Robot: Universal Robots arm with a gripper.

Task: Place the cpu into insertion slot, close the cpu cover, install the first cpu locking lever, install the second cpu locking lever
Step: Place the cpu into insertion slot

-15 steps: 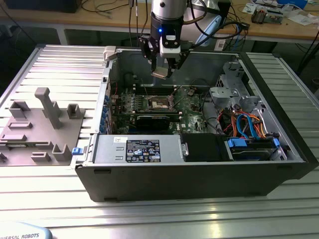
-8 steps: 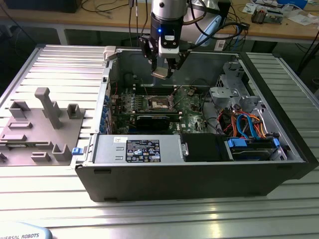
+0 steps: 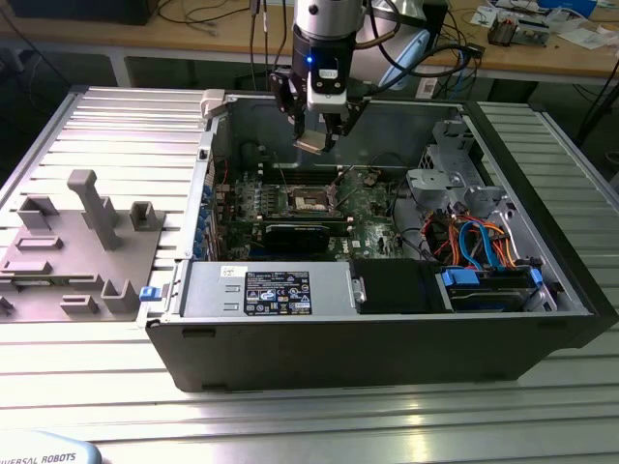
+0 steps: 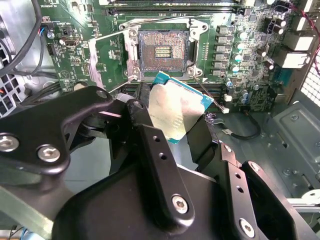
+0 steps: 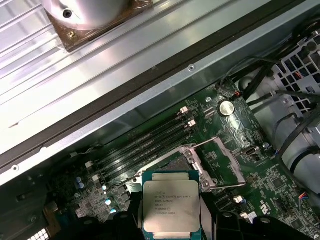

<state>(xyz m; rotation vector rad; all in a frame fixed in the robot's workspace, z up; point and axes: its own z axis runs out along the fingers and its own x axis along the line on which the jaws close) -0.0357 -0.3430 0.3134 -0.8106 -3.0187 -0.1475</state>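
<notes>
We see our gripper (image 4: 174,122) squeezing the cpu (image 4: 177,105) tight between its fingers (image 4: 150,135). The insertion slot (image 4: 162,50) sits below the gripper, not touching, with the cpu cover (image 4: 93,56) flipped open beside it.

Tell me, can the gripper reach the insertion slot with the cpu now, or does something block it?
Probably yes. The cpu cover stands open beside the insertion slot, whose contacts lie bare, and the gripper holds the cpu above it with nothing between.
</notes>
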